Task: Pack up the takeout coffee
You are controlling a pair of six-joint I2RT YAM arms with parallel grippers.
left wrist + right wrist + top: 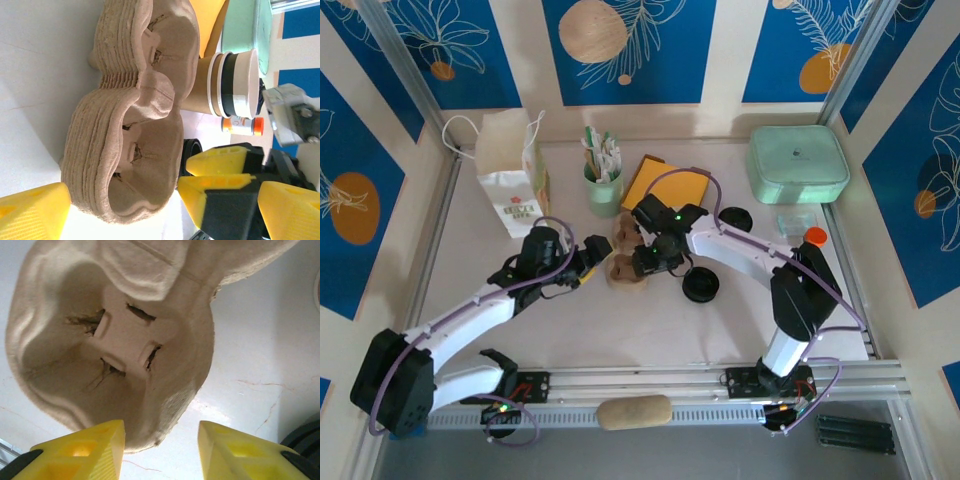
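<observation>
Brown paper cup (227, 82) stands just beside the pulp carrier (135, 125); left pincer (588, 270) and right pincer (160, 440) are both spread apart, holding nothing; a shove on the carrier could knock the cup over.

- The left arm (470, 315) stretches low from the near-left corner of the tabletop (620, 335) toward its middle.
- The left gripper (588, 268) points right, with its jaws spread wide.
- The right arm (750, 250) rises from the near edge at right, elbow bent, and its forearm runs leftward.
- The right gripper (160, 430) tilts downward near the left gripper, its yellow fingers (80, 450) parted.
</observation>
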